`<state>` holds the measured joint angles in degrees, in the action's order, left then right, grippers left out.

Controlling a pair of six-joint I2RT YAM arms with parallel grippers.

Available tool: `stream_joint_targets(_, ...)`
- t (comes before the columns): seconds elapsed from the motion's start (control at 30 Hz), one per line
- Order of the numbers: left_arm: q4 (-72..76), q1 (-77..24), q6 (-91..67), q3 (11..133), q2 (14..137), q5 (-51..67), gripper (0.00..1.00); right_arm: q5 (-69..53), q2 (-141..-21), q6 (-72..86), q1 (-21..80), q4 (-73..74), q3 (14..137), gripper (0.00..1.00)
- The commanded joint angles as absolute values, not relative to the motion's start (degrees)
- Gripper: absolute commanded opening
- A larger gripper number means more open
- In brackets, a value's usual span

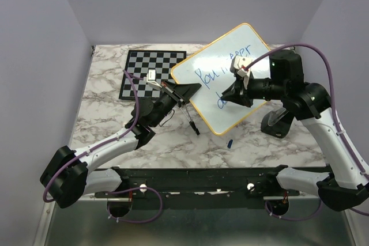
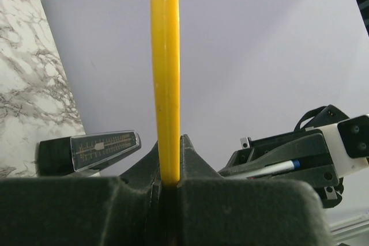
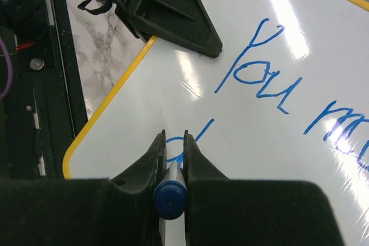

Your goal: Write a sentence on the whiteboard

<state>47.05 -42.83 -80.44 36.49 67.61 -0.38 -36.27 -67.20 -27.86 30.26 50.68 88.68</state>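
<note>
Right tool (image 3: pixel 174 142) pinches a blue-capped white marker (image 3: pixel 170 199) against the yellow-framed white whiteboard (image 1: pixel 213 113), which the left tool (image 2: pixel 170 165) clamps by its edge over the marble counter (image 1: pixel 104 119); any slip there could smear the blue handwritten sentence (image 3: pixel 253 79)

On the flat white rectangular whiteboard with a thin yellow frame (image 3: pixel 144 113) we read a blue handwritten marker sentence (image 3: pixel 262 79): "You", then "m…"; nearer its corner, "d".
</note>
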Motion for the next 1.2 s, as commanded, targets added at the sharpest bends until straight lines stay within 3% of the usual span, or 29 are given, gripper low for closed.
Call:
stream_joint_targets(0.0,60.8,-42.6,-84.5,38.1,64.3,-1.1,0.0,-33.8,-64.8,-27.8,29.7,52.9,86.4,0.01)
stream_joint_targets(0.37,59.8,-42.6,-84.1,38.1,63.9,-0.9,0.0,-40.0,-67.8,-25.4,26.6,52.4,96.3,0.01)
stream_joint_targets(1.17,60.7,-42.5,-84.9,36.3,62.6,-0.5,0.0,-42.8,-68.7,-27.2,26.3,52.6,97.9,0.01)
